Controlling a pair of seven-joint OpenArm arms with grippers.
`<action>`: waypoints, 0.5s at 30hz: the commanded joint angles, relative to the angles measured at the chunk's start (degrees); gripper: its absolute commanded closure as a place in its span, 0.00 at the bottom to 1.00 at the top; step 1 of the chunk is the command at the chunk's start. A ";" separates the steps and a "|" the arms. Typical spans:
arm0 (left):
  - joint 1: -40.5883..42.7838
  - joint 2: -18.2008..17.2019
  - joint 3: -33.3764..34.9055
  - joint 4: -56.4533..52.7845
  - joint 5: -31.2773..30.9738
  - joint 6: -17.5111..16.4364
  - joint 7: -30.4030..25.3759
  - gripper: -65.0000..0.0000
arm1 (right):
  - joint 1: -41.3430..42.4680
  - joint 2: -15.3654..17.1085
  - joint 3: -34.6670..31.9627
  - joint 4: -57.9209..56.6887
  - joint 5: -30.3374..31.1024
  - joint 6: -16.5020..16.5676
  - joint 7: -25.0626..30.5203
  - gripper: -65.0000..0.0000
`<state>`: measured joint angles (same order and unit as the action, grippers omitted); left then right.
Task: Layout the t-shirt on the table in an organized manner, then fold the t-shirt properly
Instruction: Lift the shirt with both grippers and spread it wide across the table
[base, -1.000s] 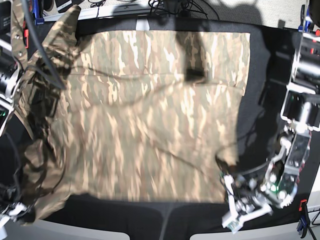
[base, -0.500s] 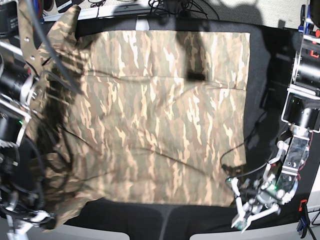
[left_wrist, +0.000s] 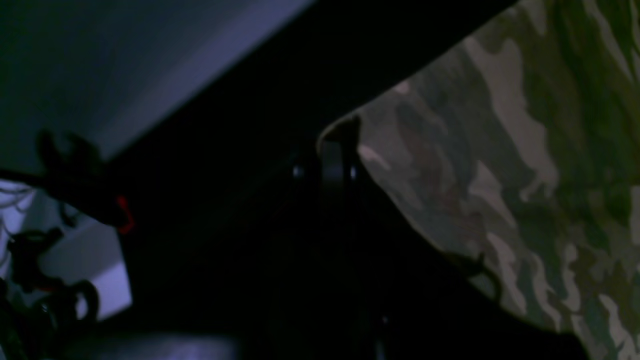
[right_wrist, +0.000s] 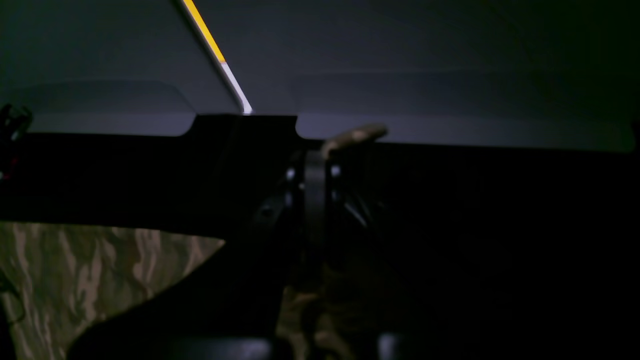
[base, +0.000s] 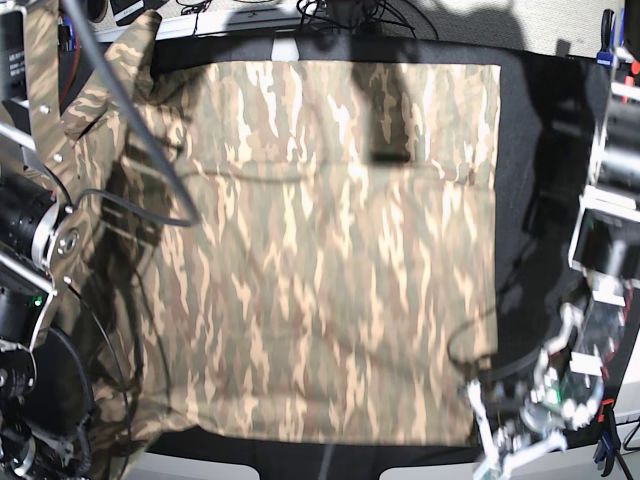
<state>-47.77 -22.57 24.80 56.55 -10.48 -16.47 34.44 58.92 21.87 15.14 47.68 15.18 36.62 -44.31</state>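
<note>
The left gripper (base: 497, 455) is raised above the table at the near edge of the table (base: 540, 200), on the right side of the base view. Its fingers are pressed together on the near corner of the t-shirt (base: 330, 250); in the left wrist view that corner sits right at the dark fingertips (left_wrist: 336, 150).

The right gripper (right_wrist: 320, 150) is at the near left side. Its fingers are pressed together too, and a small bit of camouflage cloth pokes out at their tip. The base view does not show this gripper itself, only its arm among cables.

The t-shirt is spread wide, its near part held up by both grippers and only its far part lying on the black table. Its left side is bunched and lifted up along the right arm. The far edge lies straight near the back of the table.
</note>
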 joint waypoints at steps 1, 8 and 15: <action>-2.54 -0.46 -0.44 0.66 -0.02 0.66 -1.31 1.00 | 2.95 0.50 0.09 1.01 1.22 0.15 2.54 1.00; -2.89 -0.46 -0.44 -0.66 0.00 0.66 -2.64 1.00 | 2.97 0.55 0.09 1.01 -0.96 -0.46 5.16 1.00; -2.89 -0.44 -0.44 -6.21 -0.02 0.66 -5.27 1.00 | 2.82 0.55 0.11 0.35 -6.62 -6.32 7.26 1.00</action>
<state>-48.27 -22.55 24.80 49.50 -10.48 -16.49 30.68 59.07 21.87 15.14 47.22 7.86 30.57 -39.09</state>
